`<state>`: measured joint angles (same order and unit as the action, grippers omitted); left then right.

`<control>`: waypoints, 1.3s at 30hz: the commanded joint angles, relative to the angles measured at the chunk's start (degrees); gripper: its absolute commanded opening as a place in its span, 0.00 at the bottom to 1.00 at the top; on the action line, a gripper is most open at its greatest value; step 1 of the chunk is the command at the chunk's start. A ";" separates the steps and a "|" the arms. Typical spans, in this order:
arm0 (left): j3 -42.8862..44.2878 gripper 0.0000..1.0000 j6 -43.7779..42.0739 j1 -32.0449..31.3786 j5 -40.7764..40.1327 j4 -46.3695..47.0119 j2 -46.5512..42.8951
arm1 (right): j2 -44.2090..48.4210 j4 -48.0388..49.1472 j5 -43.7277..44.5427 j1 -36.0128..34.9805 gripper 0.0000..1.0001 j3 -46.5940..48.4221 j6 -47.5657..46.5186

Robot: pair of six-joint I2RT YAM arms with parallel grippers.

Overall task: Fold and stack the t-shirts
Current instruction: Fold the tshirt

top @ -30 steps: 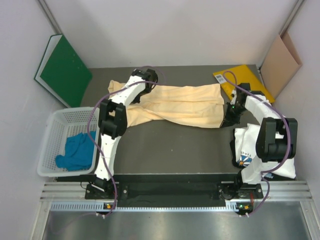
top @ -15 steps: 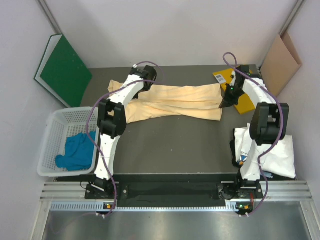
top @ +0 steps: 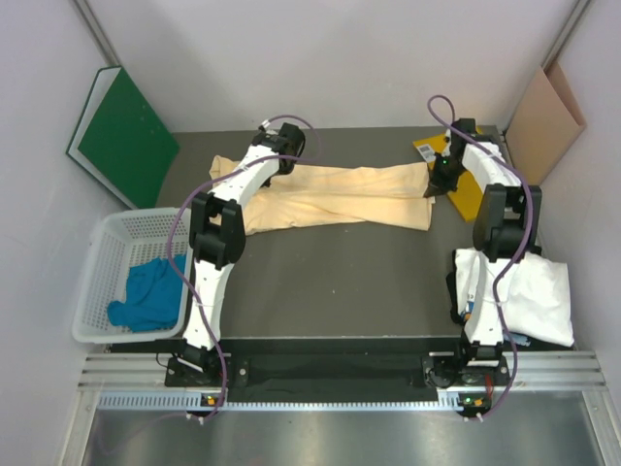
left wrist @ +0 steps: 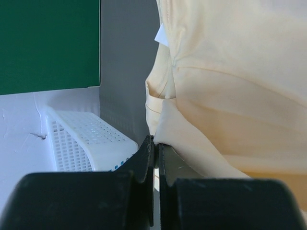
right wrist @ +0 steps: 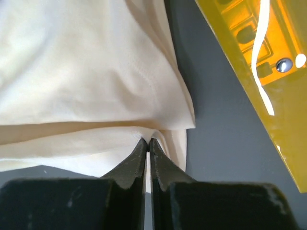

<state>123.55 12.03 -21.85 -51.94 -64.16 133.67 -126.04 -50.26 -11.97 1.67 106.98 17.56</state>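
- Now the peach shirt [top: 340, 199] lies stretched left to right across the far table [top: 340, 282], held at each end.
- Left gripper [left wrist: 155, 145] pinches cloth at its left end; right gripper [right wrist: 147, 143] pinches its right edge, beside the yellow folder [right wrist: 249, 62].
- Any fold likely runs along that long axis.

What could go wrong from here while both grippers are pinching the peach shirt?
1. The left gripper and the right gripper each hold only a thin bit of cloth at the fingertips, so the peach t-shirt could slip free if they pull apart.
2. The yellow folder lies close beside the corner the right gripper holds. A sideways sweep might catch it.
3. The shirt lies creased across its middle, so the fold may come out uneven.
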 commanded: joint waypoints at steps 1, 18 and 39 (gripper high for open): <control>-0.41 0.00 -2.36 0.22 -2.20 5.00 -3.41 | -1.49 2.53 2.39 0.26 0.14 3.59 0.01; 3.45 0.17 -15.90 0.14 -2.91 29.79 3.87 | 13.27 10.27 1.77 -1.06 1.00 -11.96 -1.57; -13.93 0.99 14.21 3.20 24.22 12.59 -22.83 | 8.80 8.42 7.04 -11.07 0.90 -3.98 -7.45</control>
<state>111.46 16.34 -21.28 -38.52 -43.20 112.22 -114.89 -40.91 -8.78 -4.14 97.14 12.45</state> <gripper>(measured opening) 0.987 0.904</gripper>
